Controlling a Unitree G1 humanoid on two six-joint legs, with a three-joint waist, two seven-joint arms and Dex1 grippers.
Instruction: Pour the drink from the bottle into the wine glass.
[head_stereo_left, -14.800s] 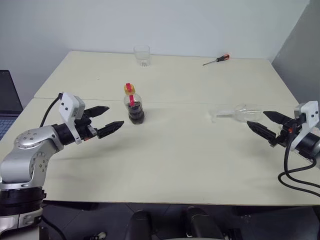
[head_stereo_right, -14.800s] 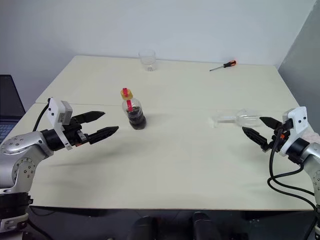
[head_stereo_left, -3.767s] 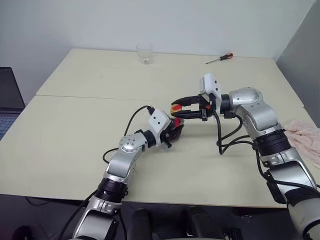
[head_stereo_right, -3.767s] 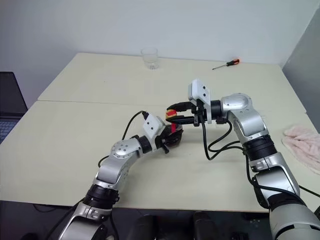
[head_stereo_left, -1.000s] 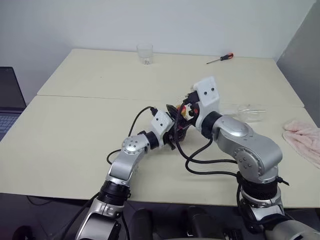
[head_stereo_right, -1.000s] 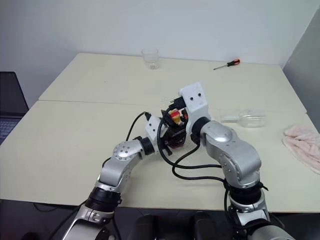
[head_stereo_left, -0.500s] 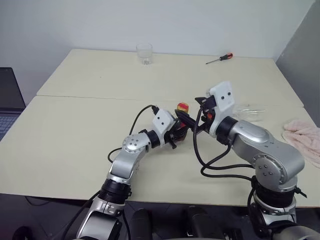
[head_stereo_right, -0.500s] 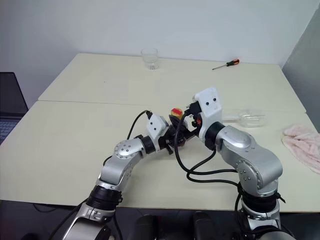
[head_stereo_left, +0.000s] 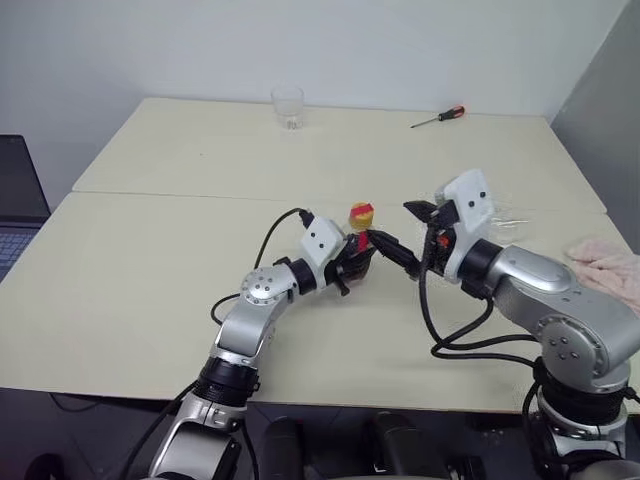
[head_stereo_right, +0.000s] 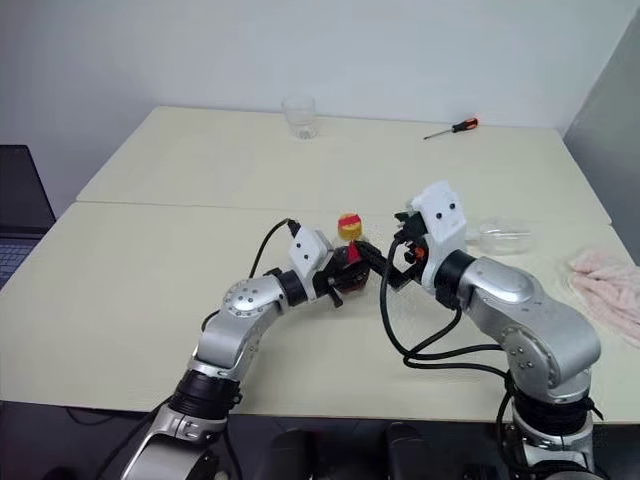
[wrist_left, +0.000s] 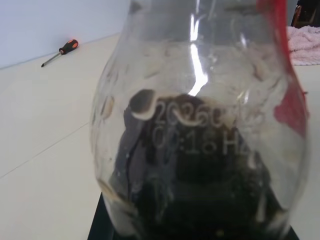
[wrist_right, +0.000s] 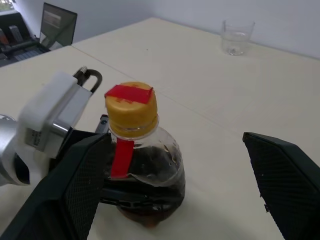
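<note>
Laptop (head_stereo_left: 18, 200) sits beyond the table's (head_stereo_left: 150, 280) left edge, partly visible. Left gripper (head_stereo_right: 335, 275), near the table's middle, is clamped on the lower body of the bottle (wrist_right: 142, 172), which stands upright, long axis vertical, yellow cap (wrist_right: 131, 109) on top and red label strip (wrist_right: 120, 156) running down the neck. Dark drink (wrist_left: 200, 200) fills its lower part. Right gripper (head_stereo_left: 412, 235) hangs just beside the bottle with its fingers (wrist_right: 285, 180) spread wide on either side, touching nothing. A clear tumbler (head_stereo_left: 287, 108) stands at the far edge, a screwdriver (head_stereo_left: 438, 117) toward the far right corner. The wine glass (head_stereo_right: 505, 236) lies on its side behind the right arm; a pink cloth (head_stereo_left: 608, 270) rests at the right edge.
</note>
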